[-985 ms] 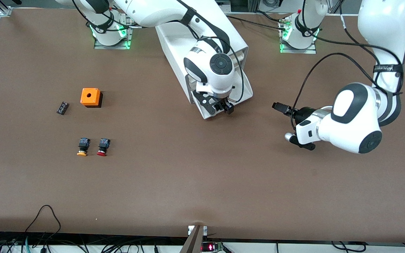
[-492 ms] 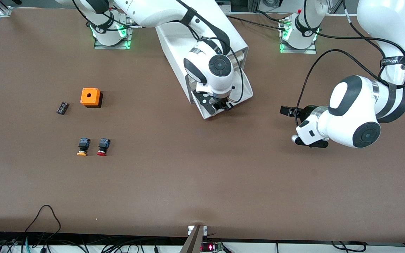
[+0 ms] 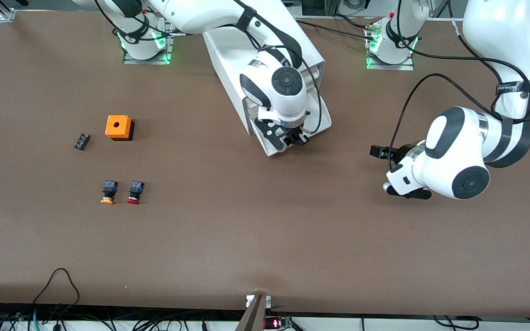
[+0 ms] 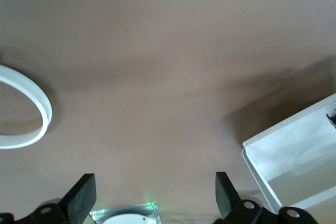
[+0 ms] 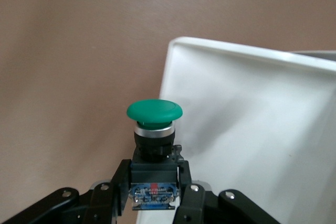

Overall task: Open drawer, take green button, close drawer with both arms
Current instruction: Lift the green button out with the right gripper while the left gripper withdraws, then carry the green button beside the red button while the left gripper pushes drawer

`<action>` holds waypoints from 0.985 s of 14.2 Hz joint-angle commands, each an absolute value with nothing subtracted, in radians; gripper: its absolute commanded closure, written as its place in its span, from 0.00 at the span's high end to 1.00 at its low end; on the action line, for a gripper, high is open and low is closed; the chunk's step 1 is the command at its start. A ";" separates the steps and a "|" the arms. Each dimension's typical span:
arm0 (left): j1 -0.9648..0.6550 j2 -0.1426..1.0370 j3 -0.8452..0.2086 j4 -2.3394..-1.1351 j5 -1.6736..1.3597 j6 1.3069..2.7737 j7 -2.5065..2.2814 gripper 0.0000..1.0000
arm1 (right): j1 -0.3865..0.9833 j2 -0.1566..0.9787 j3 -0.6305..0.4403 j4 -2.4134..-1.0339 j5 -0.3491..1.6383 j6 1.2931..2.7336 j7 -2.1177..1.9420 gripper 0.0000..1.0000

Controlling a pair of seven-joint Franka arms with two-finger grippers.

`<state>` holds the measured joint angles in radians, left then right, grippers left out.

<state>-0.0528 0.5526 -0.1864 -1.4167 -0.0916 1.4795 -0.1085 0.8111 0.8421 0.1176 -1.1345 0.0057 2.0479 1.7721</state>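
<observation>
The white cabinet [image 3: 228, 50] stands between the arms' bases. Its drawer [image 3: 324, 120] is pulled out toward the front camera and looks bare inside in the right wrist view [image 5: 252, 129]. My right gripper [image 3: 298, 138] hangs over the drawer's front edge. It is shut on the button [image 5: 154, 111], gripping its black-and-blue body with the green cap pointing away from the wrist [image 5: 155, 182]. In the front view the wrist hides the button. My left gripper [image 3: 377, 151] is open and empty [image 4: 155, 192], above bare table beside the drawer [image 4: 294, 156], toward the left arm's end.
An orange box [image 3: 118, 126] and a small black part [image 3: 81, 141] lie toward the right arm's end. Nearer the front camera there are a yellow-orange-capped button [image 3: 108, 191] and a red-capped button [image 3: 134, 191]. A white curved rim [image 4: 26, 108] shows in the left wrist view.
My left gripper has drawn back from the drawer toward the left arm's end of the table. My right gripper has shifted slightly over the drawer's front edge.
</observation>
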 commanded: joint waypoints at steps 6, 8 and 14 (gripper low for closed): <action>-0.129 0.519 -0.210 -1.555 -0.071 1.771 -0.538 0.99 | 0.741 0.740 0.031 -1.084 0.000 1.861 1.160 0.00; -0.130 0.442 -0.230 -1.765 -0.072 2.016 -0.561 0.99 | 0.683 0.726 0.026 -1.100 -0.002 1.813 0.993 0.00; -0.208 0.446 -0.308 -1.970 -0.060 2.382 -0.869 0.99 | 0.459 0.600 0.023 -1.273 0.002 1.750 0.507 0.00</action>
<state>-0.1652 0.4833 -0.3078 -1.9038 -0.0884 2.3197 -0.7648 0.5320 0.7054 0.0079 -1.1322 -0.0002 1.7481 0.6412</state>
